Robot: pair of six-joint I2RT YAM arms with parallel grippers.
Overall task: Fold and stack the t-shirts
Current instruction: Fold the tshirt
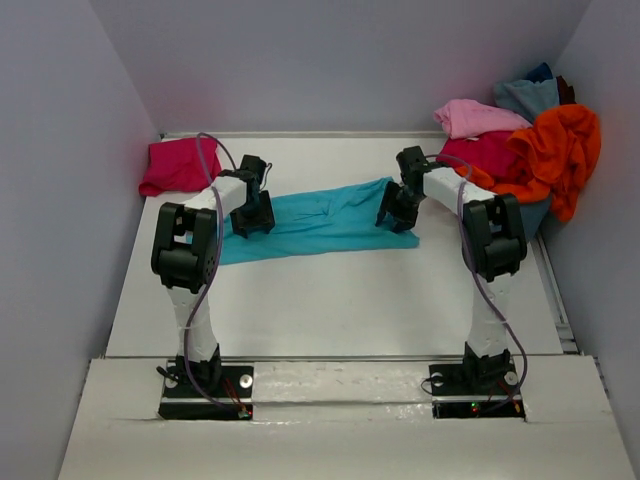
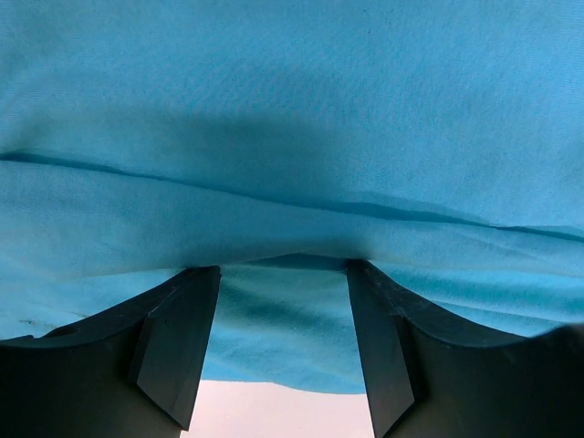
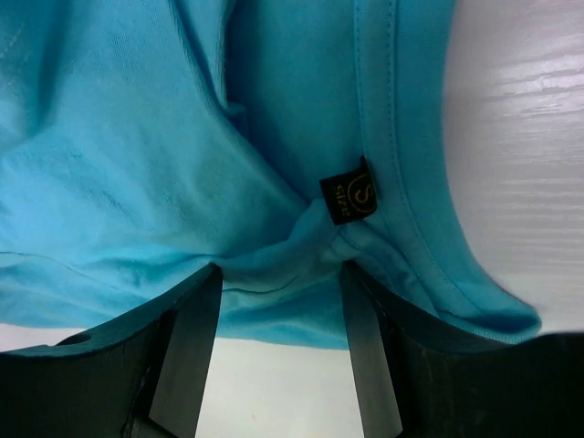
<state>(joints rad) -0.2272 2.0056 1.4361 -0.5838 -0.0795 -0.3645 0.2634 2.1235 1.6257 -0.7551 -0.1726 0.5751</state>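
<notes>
**Turquoise shirt laid flat, an end effector down on each end**

Top view.
- Turquoise t-shirt (image 1: 320, 222) lies mid-frame on the tabletop (image 1: 330, 320), spread as a long band.
- Its long axis runs left to right, with the left end a little lower in the frame than the right.
- Left end effector (image 1: 252, 218) is down on the left part of the band and right end effector (image 1: 397, 212) on the right part.
- Each arm is nearer its own end, and most of the cloth lies between the two.
- Magenta t-shirt (image 1: 180, 166) sits folded at upper left, well apart.
- Heap of t-shirts (image 1: 560, 150) at upper right is unfolded: orange, light pink, crimson, dusty blue.

Left wrist view.
- Turquoise cloth fills nearly the whole frame.
- A fold line (image 2: 274, 196) crosses from left to right just beyond the fingertips, so the band runs crosswise to the fingers.
- The jaws are spread. Cloth lies in the gap, not squeezed as far as I can see.
- A sliver of bare tabletop shows at bottom centre.

Right wrist view.
- This is the neck end. A black size label (image 3: 349, 196) sits beside the stitched neckband (image 3: 401, 137), which runs down the right side of the frame.
- Judged from that, the collar points toward the right of the top view and the hem toward the left.
- The jaws are spread, with rumpled cloth between the tips. Bare tabletop shows to the right and below.

Judgement: a fold is in hand. The next move depends on both arms pinching cloth that already lies between their fingertips, then carrying the edge across the long axis together.
</notes>
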